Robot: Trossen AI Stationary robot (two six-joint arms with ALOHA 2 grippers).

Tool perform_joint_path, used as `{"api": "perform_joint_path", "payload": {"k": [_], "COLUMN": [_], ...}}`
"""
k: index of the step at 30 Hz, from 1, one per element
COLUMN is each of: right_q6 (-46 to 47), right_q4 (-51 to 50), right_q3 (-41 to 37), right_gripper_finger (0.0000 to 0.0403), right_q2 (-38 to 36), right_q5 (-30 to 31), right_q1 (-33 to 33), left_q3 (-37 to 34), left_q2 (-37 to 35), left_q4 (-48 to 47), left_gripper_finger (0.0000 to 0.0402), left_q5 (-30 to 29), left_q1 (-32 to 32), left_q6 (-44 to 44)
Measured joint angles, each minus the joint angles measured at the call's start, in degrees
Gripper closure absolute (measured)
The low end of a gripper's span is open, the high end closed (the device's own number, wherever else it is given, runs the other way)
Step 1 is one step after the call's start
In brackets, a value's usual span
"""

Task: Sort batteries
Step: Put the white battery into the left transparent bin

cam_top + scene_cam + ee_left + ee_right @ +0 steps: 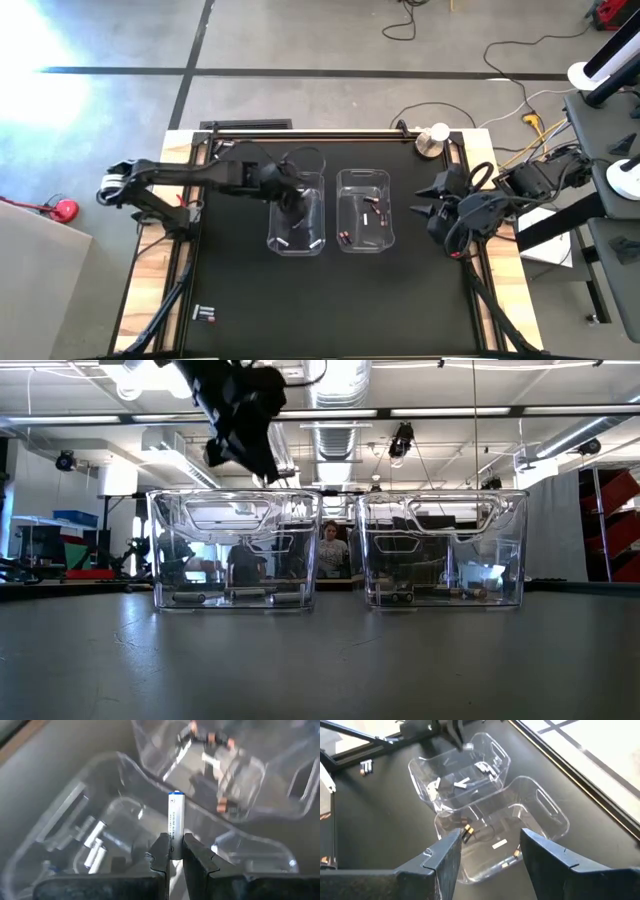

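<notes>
Two clear plastic bins stand side by side mid-table. The left bin (297,215) has white batteries (95,846) lying on its floor. The right bin (365,210) holds dark batteries with copper ends (220,740). My left gripper (174,851) hangs over the left bin (235,550), shut on a white battery with a blue end (176,815). My right gripper (487,855) waits open at the table's right side (440,212), above the table with nothing between its fingers. A few loose batteries (205,314) lie on the mat near the front left corner. My left gripper pinches the white battery near its lower end (173,839) between its two fingertips. The fingers slant down from the table's left side. Most of the battery, with its blue end (176,795), sticks out past the fingertips. It is lifted clear, above the left bin's open top.
A small round silver object (432,138) sits at the table's far right corner. The black mat (300,300) in front of the bins is bare except for the loose batteries (366,766). A person sits in the room beyond the bins (331,550).
</notes>
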Motion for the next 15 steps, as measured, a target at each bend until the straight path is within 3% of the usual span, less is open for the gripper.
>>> {"api": "perform_joint_path", "payload": {"k": [9, 15], "right_q6": [2.51, 2.54], "right_q4": [0.74, 0.89], "right_q3": [0.00, 0.00], "right_gripper_finger": [0.0209, 0.0209], "right_q2": [0.33, 1.18], "right_q5": [-0.02, -0.07], "right_q1": [0.00, 0.00], "left_q3": [0.00, 0.00], "left_q2": [10.64, 15.57], "left_q4": [-6.06, -9.23], "left_gripper_finger": [0.0388, 0.0389], "left_q5": [1.10, -0.26], "left_q1": [0.00, 0.13], "left_q6": [1.16, -8.51]}}
